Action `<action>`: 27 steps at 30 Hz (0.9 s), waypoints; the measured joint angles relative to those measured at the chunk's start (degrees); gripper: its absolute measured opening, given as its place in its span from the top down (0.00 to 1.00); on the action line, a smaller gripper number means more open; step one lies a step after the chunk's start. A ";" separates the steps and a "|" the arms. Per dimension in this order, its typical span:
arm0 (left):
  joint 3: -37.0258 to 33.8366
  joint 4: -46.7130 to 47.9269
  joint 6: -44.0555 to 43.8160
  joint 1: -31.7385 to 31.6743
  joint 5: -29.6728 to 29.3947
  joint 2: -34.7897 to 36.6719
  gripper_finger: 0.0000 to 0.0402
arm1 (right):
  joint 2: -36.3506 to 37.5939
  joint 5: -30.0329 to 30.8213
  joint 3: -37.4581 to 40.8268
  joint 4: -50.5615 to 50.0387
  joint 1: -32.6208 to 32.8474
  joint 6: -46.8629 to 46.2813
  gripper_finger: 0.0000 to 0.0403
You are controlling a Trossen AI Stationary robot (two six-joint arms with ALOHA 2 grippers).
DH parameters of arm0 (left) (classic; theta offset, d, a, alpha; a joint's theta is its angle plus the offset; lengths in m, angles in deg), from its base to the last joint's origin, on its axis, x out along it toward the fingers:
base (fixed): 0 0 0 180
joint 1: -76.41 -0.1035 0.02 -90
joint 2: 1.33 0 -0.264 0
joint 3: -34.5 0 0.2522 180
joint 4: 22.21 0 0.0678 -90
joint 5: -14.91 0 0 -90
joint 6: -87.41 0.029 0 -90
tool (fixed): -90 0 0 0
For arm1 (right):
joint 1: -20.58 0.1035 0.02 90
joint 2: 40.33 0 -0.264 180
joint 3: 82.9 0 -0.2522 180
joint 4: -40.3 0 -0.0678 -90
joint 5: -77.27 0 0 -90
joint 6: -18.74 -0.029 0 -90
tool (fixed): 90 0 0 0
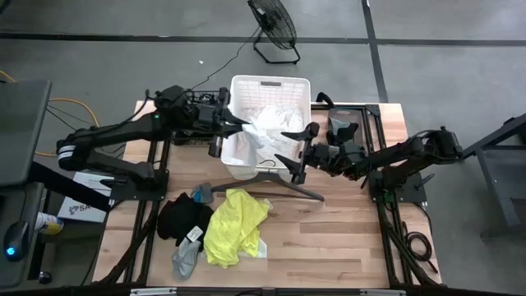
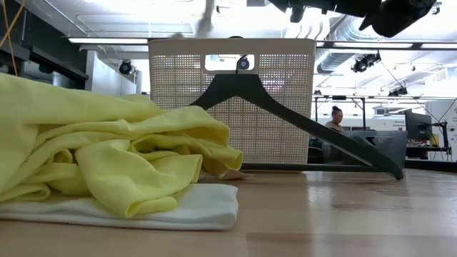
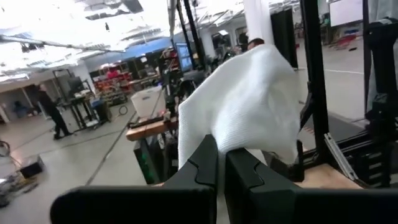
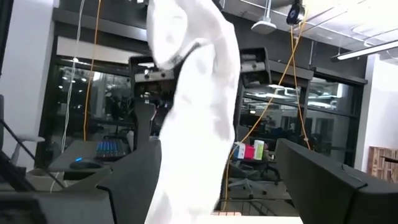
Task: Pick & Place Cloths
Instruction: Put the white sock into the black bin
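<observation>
Left gripper (image 1: 238, 125) is clamped on the white lacy cloth (image 1: 267, 127) above the basket (image 1: 271, 85). Right gripper (image 1: 302, 148), jaws spread over the basket, likely must close on the cloth next.

The letters "SA" appear on the white box at the left.

A grey concrete floor (image 1: 427, 49) surrounds the wooden tabletop (image 1: 345, 238); a black floor fan (image 1: 273, 25) stands beyond its far edge under bright ceiling lights (image 2: 114, 40).
</observation>
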 joint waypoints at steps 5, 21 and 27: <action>-0.04 -4.44 -1.00 -0.02 2.41 -4.80 1.00 | -0.01 -0.18 0.00 -0.14 -0.28 -0.24 0.23; -0.04 -21.39 -7.12 -0.01 5.48 -14.67 1.00 | 0.00 -1.69 0.00 -0.59 -0.74 -3.54 0.23; -0.04 -25.03 -8.84 1.39 7.83 -16.60 1.00 | 0.00 -3.42 0.00 -1.25 -2.87 -9.06 0.23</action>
